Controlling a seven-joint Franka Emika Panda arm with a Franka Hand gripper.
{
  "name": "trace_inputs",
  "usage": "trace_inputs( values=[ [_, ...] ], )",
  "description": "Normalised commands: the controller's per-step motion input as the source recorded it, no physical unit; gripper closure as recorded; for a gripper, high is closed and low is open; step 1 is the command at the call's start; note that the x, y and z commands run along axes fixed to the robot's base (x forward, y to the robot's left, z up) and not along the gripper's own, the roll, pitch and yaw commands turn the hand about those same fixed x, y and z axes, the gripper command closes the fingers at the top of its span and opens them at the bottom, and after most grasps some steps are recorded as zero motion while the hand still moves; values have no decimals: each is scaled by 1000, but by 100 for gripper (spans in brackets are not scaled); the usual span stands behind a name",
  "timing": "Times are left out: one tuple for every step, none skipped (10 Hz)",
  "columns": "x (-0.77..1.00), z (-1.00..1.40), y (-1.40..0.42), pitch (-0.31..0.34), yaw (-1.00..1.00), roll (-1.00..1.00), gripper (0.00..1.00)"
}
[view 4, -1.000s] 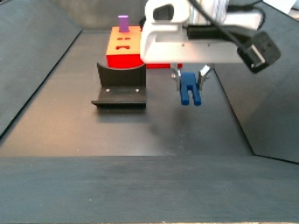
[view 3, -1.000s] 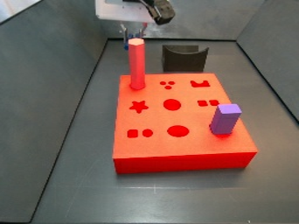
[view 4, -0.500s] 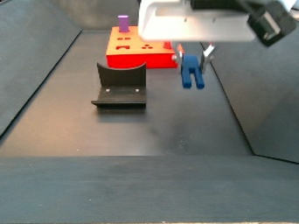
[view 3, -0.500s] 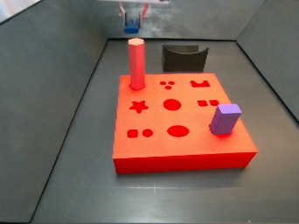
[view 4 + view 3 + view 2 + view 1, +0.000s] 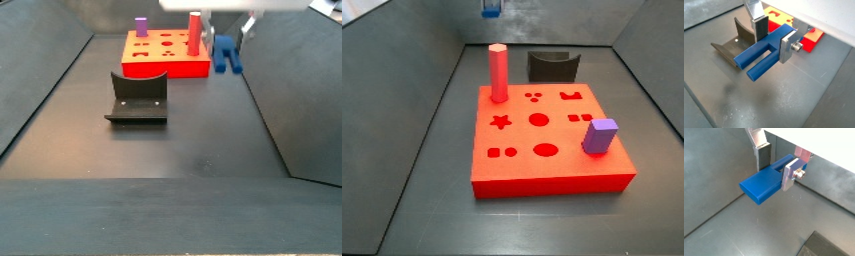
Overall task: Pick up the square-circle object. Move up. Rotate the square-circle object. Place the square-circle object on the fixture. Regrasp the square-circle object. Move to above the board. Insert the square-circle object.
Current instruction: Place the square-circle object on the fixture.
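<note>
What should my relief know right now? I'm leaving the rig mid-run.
Claw: shut on the blue piece, raised high above the floor, legs pointing away from the fingers.
Fixture: empty, on the floor in front of the board.
Board: red post and purple block stand on it.
Done: pick-up, lift.
Left: rotate, set on fixture, regrasp, move above board, insert.

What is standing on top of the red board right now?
On the board stand a tall red post and a purple block; the other cut-outs are open. The square-circle object is not there: the gripper holds it in the air, its jaws shut on it.
</note>
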Motion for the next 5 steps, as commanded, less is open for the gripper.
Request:
trace_inputs(
  values=[
    [-2, 315, -1, 84, 25, 106, 100],
    [1000, 322, -534, 59, 132, -76, 100],
    [1000, 285, -533, 64, 133, -75, 100],
    [1000, 242, -463, 115, 94, -81, 100],
    [1000, 221, -412, 140, 61, -90, 100]
  ],
)
